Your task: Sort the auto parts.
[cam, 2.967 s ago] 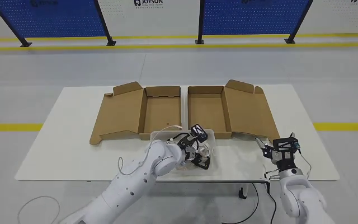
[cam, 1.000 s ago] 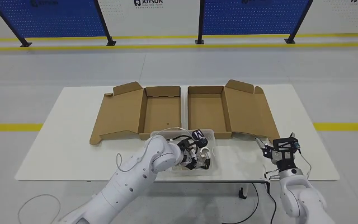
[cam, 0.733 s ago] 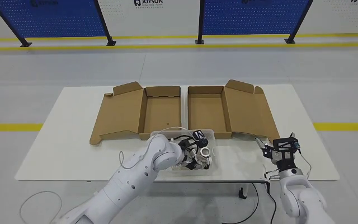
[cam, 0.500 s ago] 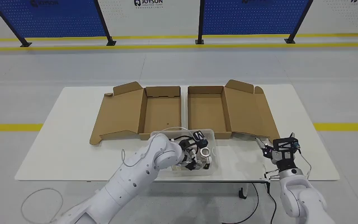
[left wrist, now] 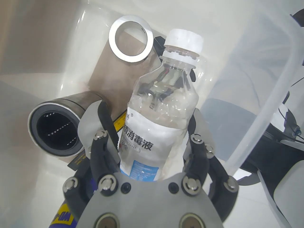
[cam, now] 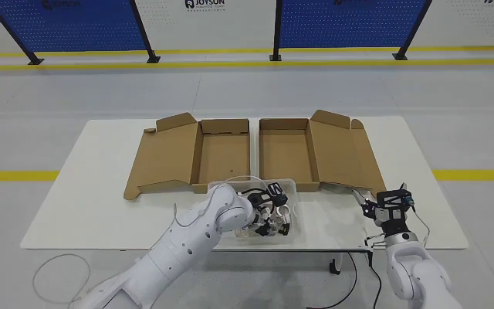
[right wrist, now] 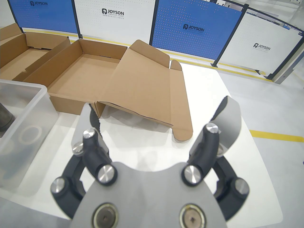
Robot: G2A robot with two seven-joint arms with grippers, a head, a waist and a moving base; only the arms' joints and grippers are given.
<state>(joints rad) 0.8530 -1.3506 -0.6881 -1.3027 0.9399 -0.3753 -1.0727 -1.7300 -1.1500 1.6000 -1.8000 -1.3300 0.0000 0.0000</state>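
Right now the left end effector (left wrist: 149,116) is inside the clear plastic bin (left wrist: 225,24), pinching the clear plastic white-capped bottle (left wrist: 163,96) at its label. The bottle's long axis runs straight out, cap foremost. The spread right end effector (right wrist: 158,107) hangs outside the bin.

Your left gripper (left wrist: 148,129): arm stretched forward, wrist pitched down, fingers clamped on plastic bottle (left wrist: 163,88). Your right gripper (right wrist: 158,105): arm tucked back, hovers well above the table, jaws spread wide.
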